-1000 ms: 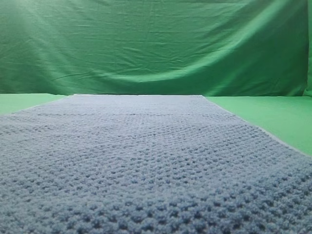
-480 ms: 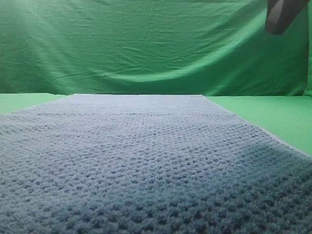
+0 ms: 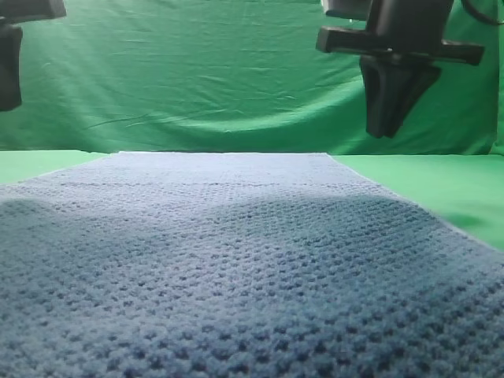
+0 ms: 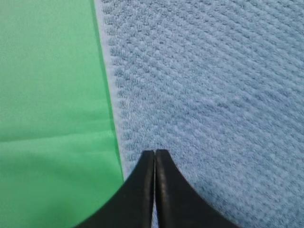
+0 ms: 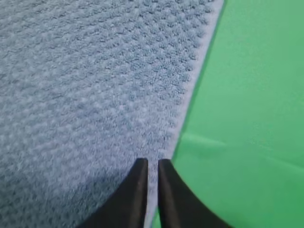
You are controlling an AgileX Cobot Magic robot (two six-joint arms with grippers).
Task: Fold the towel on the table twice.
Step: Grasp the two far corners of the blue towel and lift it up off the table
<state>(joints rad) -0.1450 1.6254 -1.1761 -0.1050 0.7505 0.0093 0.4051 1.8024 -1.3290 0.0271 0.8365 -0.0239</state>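
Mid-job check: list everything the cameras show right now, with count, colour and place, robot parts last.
blue-grey waffle-knit towel: one, blue-grey, spread flat across the table, unfolded.
table covered in smooth green cloth: one, bright green, bare strips showing past both side edges of the towel.
wrinkled green backdrop curtain: one, green, hanging behind the table.
left gripper: one, black, jaws together, above the towel's left edge.
right gripper: one, black, jaws a sliver apart, above the towel's right edge.

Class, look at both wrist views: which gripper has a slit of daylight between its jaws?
The right gripper: a thin gap shows over the towel edge. The left gripper has its jaws pressed together.
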